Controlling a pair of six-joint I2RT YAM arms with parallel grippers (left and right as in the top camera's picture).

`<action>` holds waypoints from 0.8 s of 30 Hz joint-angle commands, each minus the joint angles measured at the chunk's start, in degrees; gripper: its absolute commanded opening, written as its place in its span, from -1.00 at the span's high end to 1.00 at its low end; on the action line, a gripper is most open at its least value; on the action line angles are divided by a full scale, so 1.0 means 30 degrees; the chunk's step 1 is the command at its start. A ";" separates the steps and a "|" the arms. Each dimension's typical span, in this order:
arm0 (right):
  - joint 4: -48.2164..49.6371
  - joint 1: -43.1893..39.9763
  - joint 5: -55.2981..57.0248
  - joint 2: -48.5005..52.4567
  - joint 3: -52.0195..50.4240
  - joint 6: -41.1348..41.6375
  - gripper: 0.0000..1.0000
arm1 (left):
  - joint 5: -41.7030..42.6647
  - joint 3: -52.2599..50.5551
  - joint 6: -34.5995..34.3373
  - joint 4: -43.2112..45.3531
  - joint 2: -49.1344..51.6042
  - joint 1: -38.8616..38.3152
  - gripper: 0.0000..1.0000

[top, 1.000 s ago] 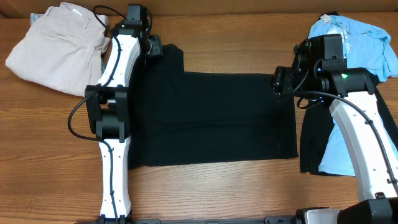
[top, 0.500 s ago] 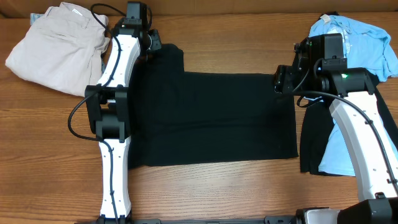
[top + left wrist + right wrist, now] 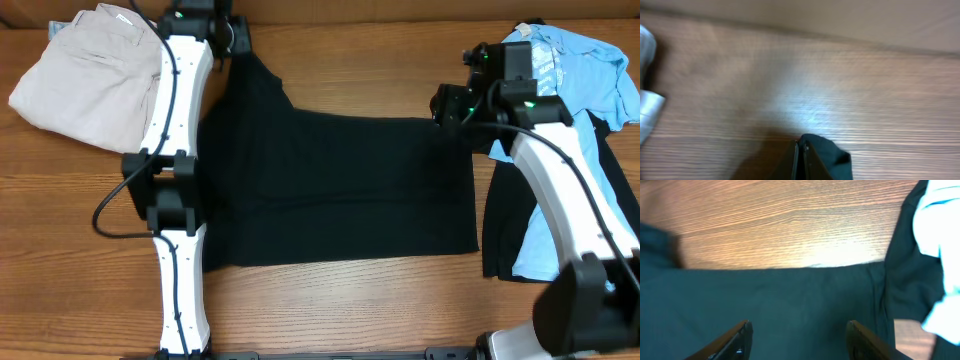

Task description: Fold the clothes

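a black t-shirt [image 3: 340, 190] lies spread flat across the middle of a wooden table [image 3: 340, 310]. its far left sleeve is drawn up toward the table's back edge. there the left gripper [image 3: 801, 157] has its fingers pressed together on a fold of the black cloth. that wrist view is blurred, but cloth seems caught between the tips. the right gripper [image 3: 800, 340] hangs over the shirt's far right corner, fingers spread above the cloth. a light blue tee [image 3: 590, 60] and another black garment [image 3: 505, 230] lie at the right. beige trousers [image 3: 85, 80] lie at the far left.
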 commanded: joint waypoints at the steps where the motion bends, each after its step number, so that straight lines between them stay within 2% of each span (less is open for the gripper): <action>1: 0.1093 0.0036 0.1370 0.1749 0.0401 0.0095 -0.28 | -0.0291 0.0750 0.0911 -0.0255 -0.1974 -0.0036 0.92; 5: 0.1953 -0.0044 0.2841 0.3337 0.0401 -0.0211 -0.27 | -0.1027 0.0750 0.1464 -0.0729 -0.2404 -0.0036 0.92; 10: 0.3832 -0.0073 0.2936 0.5289 0.0401 -0.0510 -0.25 | -0.1545 0.0743 0.1661 -0.1486 -0.2470 -0.0036 0.92; 16: 0.5712 -0.0080 0.3351 0.7337 0.0401 -0.0328 -0.07 | -0.1545 0.0743 0.1705 -0.2047 -0.2463 -0.0036 0.92; 24: 0.7264 -0.0131 0.4969 0.7839 0.0401 -0.0277 -0.07 | -0.1574 0.0736 0.2812 -0.3024 -0.2463 -0.0029 0.92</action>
